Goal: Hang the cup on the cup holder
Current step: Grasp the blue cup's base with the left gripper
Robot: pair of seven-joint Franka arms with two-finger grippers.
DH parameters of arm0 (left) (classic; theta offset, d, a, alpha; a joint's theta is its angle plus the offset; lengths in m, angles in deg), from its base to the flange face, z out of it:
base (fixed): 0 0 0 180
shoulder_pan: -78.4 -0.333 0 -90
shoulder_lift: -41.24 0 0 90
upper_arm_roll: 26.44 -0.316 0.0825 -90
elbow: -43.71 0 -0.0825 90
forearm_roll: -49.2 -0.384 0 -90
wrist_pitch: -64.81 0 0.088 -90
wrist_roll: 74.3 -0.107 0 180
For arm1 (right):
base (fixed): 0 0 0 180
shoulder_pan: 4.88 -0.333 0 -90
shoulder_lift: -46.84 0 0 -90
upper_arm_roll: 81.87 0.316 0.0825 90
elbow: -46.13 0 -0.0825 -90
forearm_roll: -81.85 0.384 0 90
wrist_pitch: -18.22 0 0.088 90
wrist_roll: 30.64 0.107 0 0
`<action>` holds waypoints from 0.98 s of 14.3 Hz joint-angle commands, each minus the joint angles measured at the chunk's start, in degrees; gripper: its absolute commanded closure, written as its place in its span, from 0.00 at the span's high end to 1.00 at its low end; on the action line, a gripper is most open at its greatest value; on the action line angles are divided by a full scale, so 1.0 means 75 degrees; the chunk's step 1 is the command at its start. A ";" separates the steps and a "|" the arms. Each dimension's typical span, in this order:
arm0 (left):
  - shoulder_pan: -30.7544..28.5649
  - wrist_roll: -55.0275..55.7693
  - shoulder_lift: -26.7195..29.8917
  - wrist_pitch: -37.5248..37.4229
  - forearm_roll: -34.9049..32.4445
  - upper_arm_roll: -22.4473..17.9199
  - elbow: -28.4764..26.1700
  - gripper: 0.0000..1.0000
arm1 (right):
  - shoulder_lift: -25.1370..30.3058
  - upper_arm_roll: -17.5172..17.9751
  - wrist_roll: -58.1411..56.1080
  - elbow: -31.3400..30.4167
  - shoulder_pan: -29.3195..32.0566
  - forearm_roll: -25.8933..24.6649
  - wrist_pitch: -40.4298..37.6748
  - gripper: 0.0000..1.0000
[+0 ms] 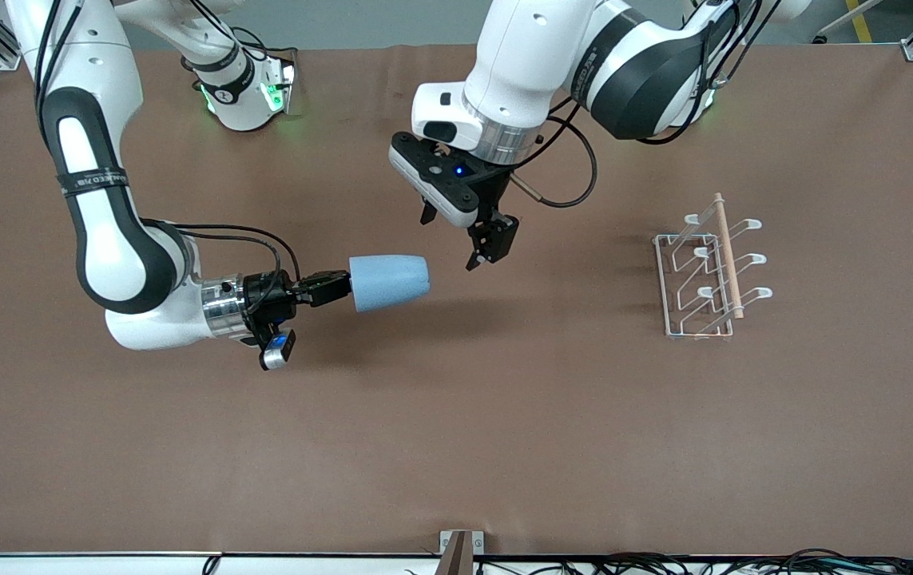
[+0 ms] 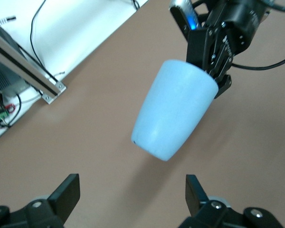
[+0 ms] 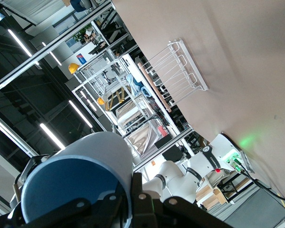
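Over the middle of the brown table (image 1: pixel 456 447): right gripper (image 1: pixel 336 286) clamped on the rim of a small light blue tapered plastic cup (image 1: pixel 390 282), held sideways. Just beside, left gripper (image 1: pixel 456 239), fingers spread, holding nothing. Toward the left arm's end: white wire cup holder (image 1: pixel 700 275) with wooden rod.

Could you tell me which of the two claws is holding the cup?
The right claw grips the blue cup by its rim; the left claw is open and empty.
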 commanded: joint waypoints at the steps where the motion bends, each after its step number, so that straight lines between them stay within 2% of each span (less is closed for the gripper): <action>1: 0.0245 -0.0177 -0.0236 0.0341 -0.0142 -0.0039 0.0206 0.98 | -0.0021 -0.0036 0.0173 0.0044 -0.0042 0.0107 -0.0071 0.01; 5: 0.0468 -0.0434 -0.0763 0.1091 -0.0142 -0.0063 0.0335 0.98 | -0.0021 -0.0036 0.0173 0.0032 -0.0030 0.0107 -0.0105 0.02; 11: 0.0668 -0.0926 -0.1162 0.1607 -0.0224 -0.0203 0.0335 0.98 | -0.0021 -0.0036 0.0161 0.0009 -0.0030 0.0095 -0.0106 0.03; 14: 0.0680 -0.0998 -0.1420 0.1853 -0.0539 -0.0215 0.0324 0.97 | -0.0021 -0.0036 0.0161 0.0009 -0.0030 0.0095 -0.0106 0.03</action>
